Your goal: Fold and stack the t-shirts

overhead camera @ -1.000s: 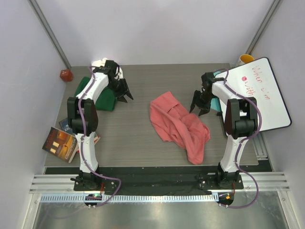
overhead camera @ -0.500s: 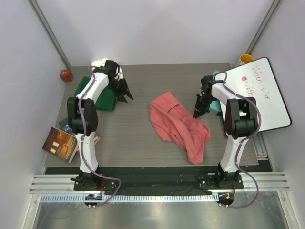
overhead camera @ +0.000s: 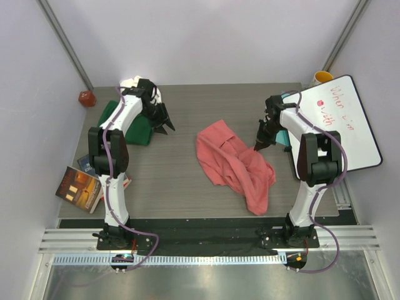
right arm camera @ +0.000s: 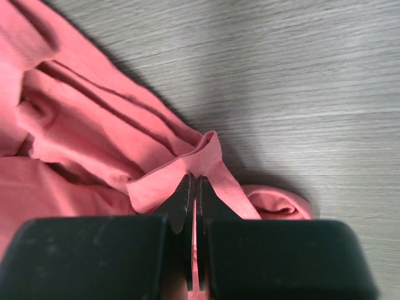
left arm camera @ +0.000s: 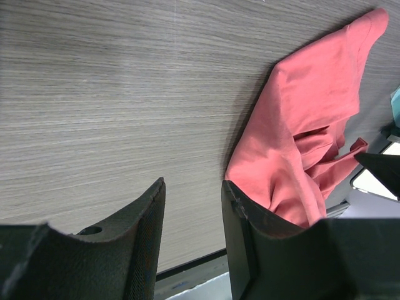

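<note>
A grey wooden table (overhead camera: 181, 175) is being worked by two arms, with the salmon-pink shirt (overhead camera: 234, 165) lying crumpled and unfolded at its middle. The dark green shirt (overhead camera: 111, 115) is being kept at the far left corner, with the cream-white shirt (overhead camera: 129, 82) bunched just behind it; neither is being gripped. At the pink shirt's right-hand edge, a raised fold of hem is now being pinched by the right gripper (right arm camera: 195, 181), whose jaws, spread wide a second ago, are being pressed fully together on the cloth. The left gripper (left arm camera: 192, 183) is being held above the table beside the green shirt, its jaws about half parted and holding nothing. With that pinch made, the pink shirt is judged ready to be pulled out flat; folding is not yet being started, and stacking is being left for later.
</note>
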`<state>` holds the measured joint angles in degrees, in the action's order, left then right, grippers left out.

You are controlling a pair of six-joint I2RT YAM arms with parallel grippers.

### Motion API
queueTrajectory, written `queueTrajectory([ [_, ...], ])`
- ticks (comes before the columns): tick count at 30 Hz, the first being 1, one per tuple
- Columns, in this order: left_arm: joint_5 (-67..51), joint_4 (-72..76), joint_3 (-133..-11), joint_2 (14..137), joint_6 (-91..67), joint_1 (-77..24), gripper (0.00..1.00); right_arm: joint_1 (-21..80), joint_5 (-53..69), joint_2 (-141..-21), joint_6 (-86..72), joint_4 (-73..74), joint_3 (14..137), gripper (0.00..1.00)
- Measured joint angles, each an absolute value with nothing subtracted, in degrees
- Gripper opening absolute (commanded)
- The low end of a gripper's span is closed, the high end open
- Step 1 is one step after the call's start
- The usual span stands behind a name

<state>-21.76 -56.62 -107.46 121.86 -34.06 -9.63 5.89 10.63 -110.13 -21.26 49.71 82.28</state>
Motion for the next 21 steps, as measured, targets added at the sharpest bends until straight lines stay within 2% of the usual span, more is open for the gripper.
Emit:
queueTrajectory([
  [8, -22.37, -56.47, -107.46, 121.86, -34.11, -9.65, 0.42, 5.89, 10.66, -106.45, -22.31, 50.37, 86.43, 0.01],
  [21, -23.05, -55.68, -107.07, 121.86, -34.13, -10.17, 0.42, 5.89, 16.71, -97.49, -26.02, 48.99, 111.04, 0.01],
])
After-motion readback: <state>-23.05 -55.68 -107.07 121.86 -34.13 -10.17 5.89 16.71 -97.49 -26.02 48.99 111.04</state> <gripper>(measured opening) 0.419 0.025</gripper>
